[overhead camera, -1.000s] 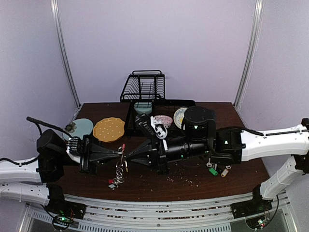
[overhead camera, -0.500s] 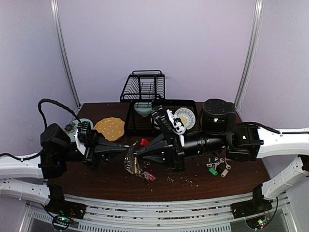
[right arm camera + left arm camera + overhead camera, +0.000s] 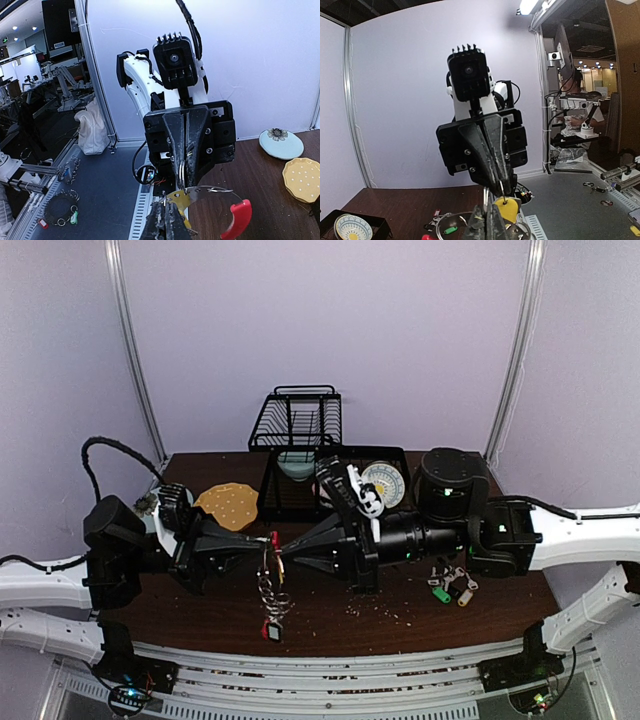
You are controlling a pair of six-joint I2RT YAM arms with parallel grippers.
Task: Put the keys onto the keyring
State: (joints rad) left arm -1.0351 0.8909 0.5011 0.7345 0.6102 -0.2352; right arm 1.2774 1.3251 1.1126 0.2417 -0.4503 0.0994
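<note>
Metal keyring (image 3: 270,570) is clamped aloft between left pincer (image 3: 258,558) and right pincer (image 3: 288,555), presumably so keys (image 3: 270,608) are hung free.

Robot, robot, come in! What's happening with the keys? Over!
Left gripper shut on the keyring, held up. Right gripper shut on the keyring, tip to tip. Keys dangling. Nothing blocking.

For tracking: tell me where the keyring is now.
Top view, left of centre: the keyring hangs above the table, pinched between the left hand and right hand, keys dangling below.
</note>
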